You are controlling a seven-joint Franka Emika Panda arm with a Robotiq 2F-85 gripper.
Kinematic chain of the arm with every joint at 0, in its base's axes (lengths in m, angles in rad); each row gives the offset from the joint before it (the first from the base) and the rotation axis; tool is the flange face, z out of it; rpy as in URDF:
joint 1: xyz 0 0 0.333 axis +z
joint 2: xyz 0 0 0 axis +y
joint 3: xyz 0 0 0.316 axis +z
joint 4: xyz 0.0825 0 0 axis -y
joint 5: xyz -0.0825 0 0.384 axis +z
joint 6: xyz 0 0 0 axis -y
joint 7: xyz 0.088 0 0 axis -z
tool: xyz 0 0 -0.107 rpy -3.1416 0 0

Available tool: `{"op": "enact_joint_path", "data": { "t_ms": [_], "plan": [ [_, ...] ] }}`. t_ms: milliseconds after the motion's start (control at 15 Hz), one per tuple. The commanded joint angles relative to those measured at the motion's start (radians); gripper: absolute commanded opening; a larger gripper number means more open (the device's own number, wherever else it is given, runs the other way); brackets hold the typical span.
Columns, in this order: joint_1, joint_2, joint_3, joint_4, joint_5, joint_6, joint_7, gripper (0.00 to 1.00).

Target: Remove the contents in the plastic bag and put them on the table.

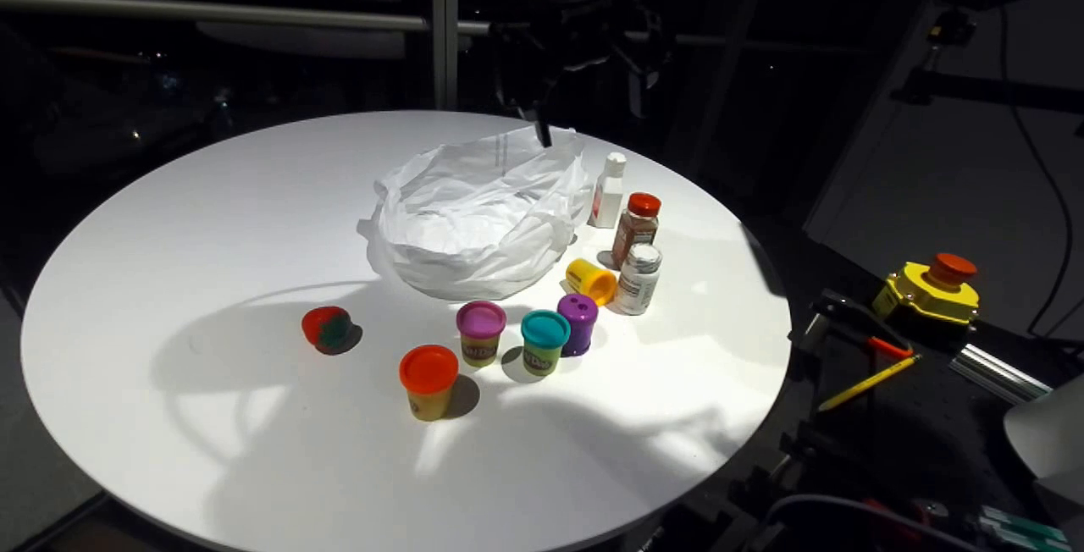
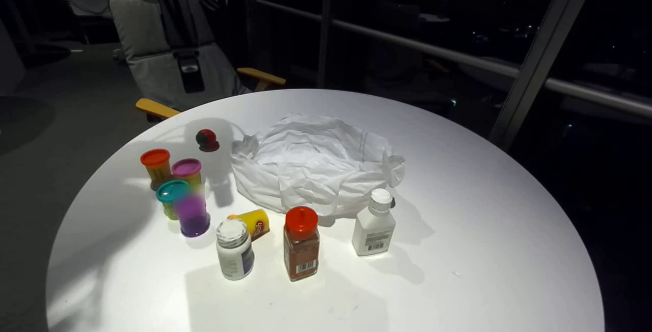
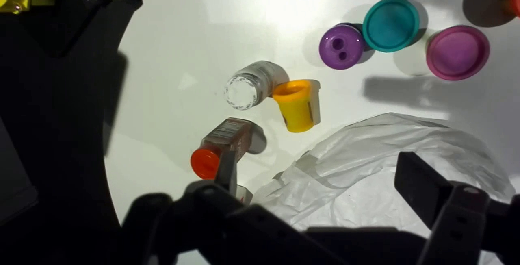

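The end effector [image 3: 318, 173] is released, with its fingers spread wide. Below it, the crinkled white plastic bag [image 3: 369, 187] lies with its mouth open on the round counter [image 3: 170, 118]; no fingertip touches it. In the wrist view, one finger overlaps the red-capped spice bottle [image 3: 227, 137] and partly hides a square white bottle [image 2: 373, 230]. Farther from the end effector are a white pill bottle [image 3: 255, 83], a yellow tub [image 3: 297, 108] on its side, the upright purple container [image 3: 342, 47], teal tub [image 3: 391, 24], pink tub [image 3: 458, 53] and orange tub [image 1: 429, 383], and a strawberry-shaped object [image 1: 325, 328].
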Motion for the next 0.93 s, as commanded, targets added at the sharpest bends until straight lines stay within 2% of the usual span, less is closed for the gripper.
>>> {"op": "enact_joint_path", "data": {
  "t_ms": [0, 200, 867],
  "plan": [
    [-0.070, -0.029, 0.070, -0.032, -0.012, 0.004, 0.004, 1.00],
    [-0.075, -0.060, 0.077, -0.068, -0.014, 0.019, 0.003, 1.00],
    [-0.074, -0.060, 0.078, -0.071, -0.014, 0.021, 0.004, 1.00]
  ]
}}
